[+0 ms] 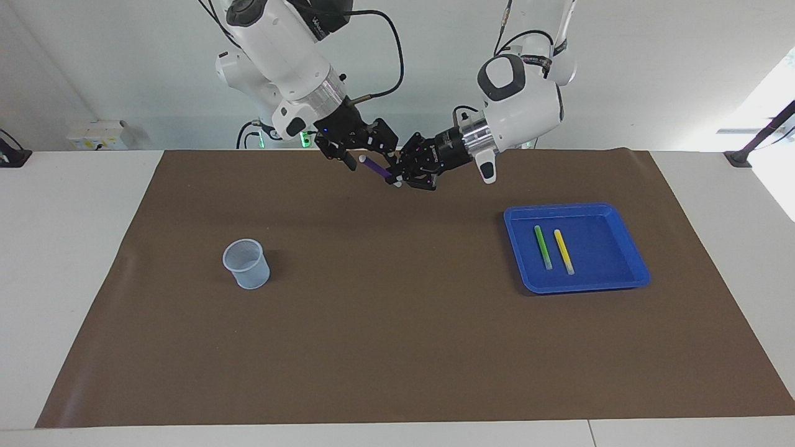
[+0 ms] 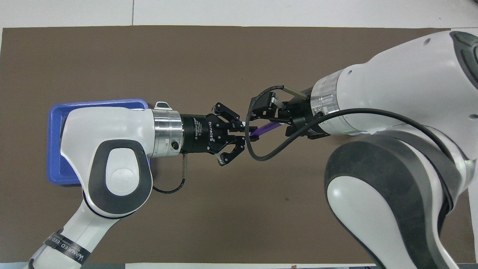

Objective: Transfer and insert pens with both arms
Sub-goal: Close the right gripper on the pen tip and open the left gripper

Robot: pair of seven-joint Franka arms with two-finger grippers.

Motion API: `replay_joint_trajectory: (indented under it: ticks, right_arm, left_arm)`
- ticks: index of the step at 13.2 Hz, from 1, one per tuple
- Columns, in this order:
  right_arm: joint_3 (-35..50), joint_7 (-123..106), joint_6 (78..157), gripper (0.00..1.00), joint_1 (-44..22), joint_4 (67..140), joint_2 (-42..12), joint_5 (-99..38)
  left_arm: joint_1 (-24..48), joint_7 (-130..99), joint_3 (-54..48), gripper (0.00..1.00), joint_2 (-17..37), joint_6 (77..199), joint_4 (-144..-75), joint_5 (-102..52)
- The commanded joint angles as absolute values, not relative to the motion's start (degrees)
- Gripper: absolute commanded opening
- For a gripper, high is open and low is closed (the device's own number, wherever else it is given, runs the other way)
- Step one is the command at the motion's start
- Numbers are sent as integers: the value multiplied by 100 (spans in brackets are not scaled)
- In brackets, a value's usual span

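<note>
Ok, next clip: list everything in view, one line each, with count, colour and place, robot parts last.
purple pen: one, purple, up in the air over the mat near the robots, between the two grippers.
green pen: one, green, lying in the tray.
yellow pen: one, yellow, in the tray beside the green pen.
tray: one, blue, on the mat toward the left arm's end.
cup: one, pale blue mesh, upright on the mat toward the right arm's end.
mat: one, brown, covering the white table.
left gripper: one, black, shut on the purple pen.
right gripper: one, black, open around the pen's free end.
</note>
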State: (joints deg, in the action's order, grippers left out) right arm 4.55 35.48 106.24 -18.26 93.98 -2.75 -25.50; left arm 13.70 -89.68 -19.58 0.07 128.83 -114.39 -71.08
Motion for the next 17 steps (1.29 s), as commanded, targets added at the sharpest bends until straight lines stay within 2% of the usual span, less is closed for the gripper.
replay_joint_trajectory:
  ticks: [1, 2, 3, 4, 12, 13, 14, 17]
  right_arm:
    - [439, 3542, 10617, 88, -1819, 9413, -220, -2549]
    - [439, 3533, 10626, 60, -1819, 9413, -220, -2549]
    - [439, 3507, 10626, 24, -1819, 9413, -228, -2549]
    - [439, 3446, 10643, 0, -1819, 9413, -229, -2549]
    - [439, 3454, 10591, 0, -1819, 9422, -202, -2479]
    - [439, 3463, 10582, 0, -1828, 9422, -202, -2374]
    - [439, 3454, 10573, 0, -1828, 9413, -211, -2251]
    - [439, 3384, 10564, 0, -1758, 9474, -185, -1935]
  left_arm:
    - [1433, -8991, -1907, 0, -211, 13008, -11663, -7260]
    - [1433, -8991, -1907, 0, -211, 13008, -11663, -7260]
    - [1433, -8991, -1907, 0, -211, 13017, -11663, -7268]
    - [1433, -8991, -1907, 0, -211, 13017, -11663, -7277]
    - [1450, -8974, -1907, 0, -254, 13279, -11663, -7365]
    - [1468, -9043, -1916, 89, -316, 13524, -11672, -7365]
    - [1511, -9096, -1907, 100, -395, 13605, -11733, -7365]
    - [1441, -9097, -1890, 100, -431, 13570, -11777, -7356]
